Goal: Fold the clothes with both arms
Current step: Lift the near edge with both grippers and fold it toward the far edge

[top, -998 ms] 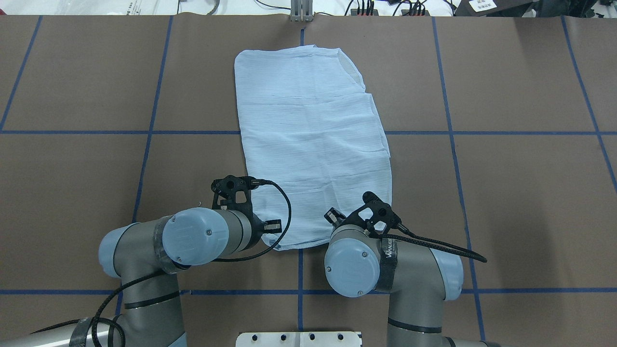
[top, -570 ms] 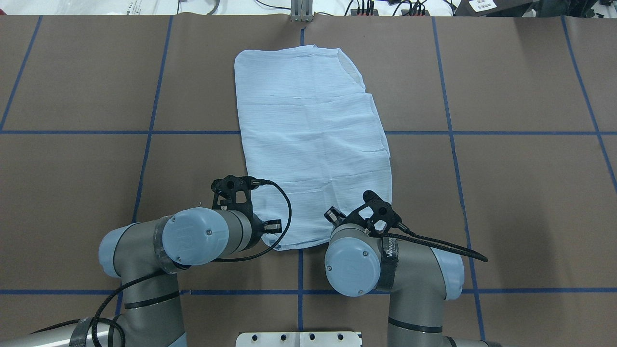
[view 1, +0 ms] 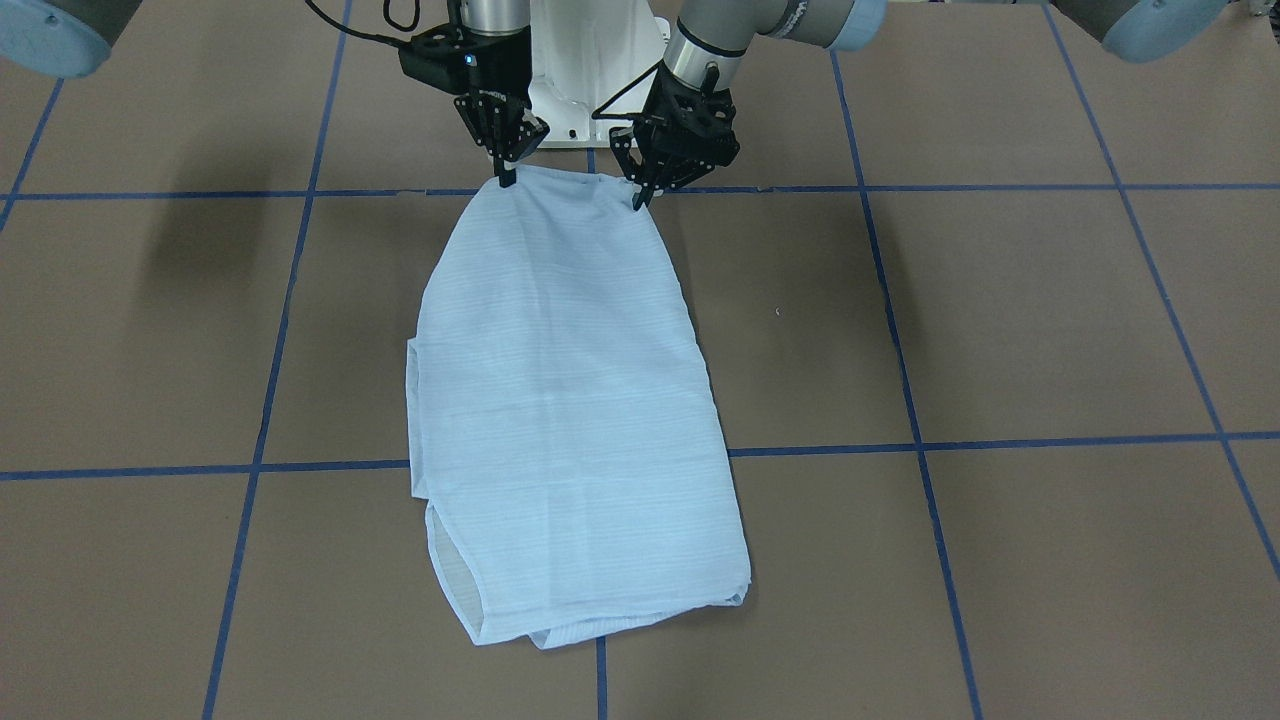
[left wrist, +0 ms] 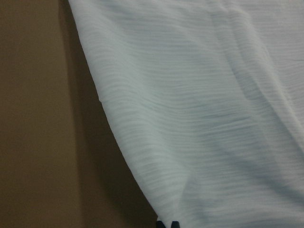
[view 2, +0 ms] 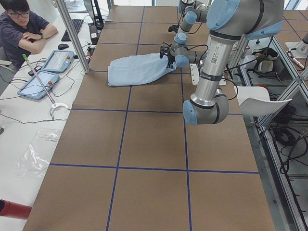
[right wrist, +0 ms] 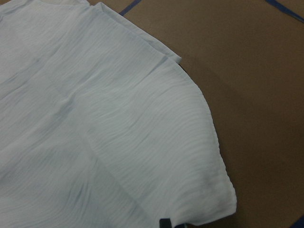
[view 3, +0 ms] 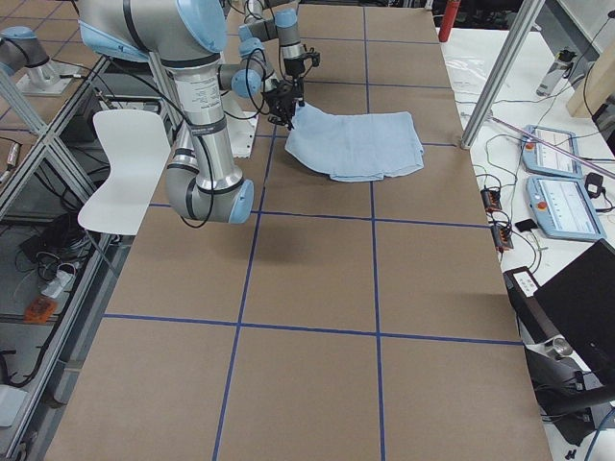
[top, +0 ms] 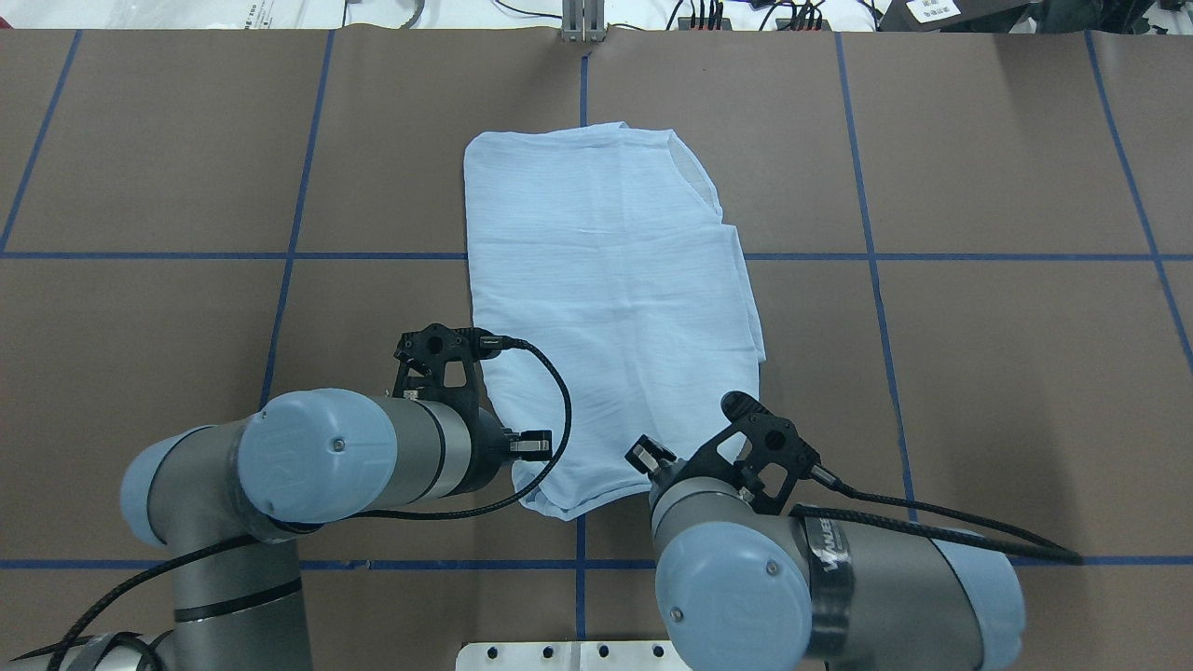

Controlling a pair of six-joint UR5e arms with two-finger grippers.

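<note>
Our left tool (view 1: pixel 638 200) is pinched shut on one near corner of the shirt (top: pixel 606 280). Our right tool (view 1: pixel 507 180) is clamped the same way on the other near corner. Between them we hold the near hem raised off the table (top: pixel 979 373). The far part of the shirt lies flat on the table near its middle, folded into one long panel. We count two tools, one shirt and one table. One person (view 2: pixel 19 24) sits beside the table's far edge.
</note>
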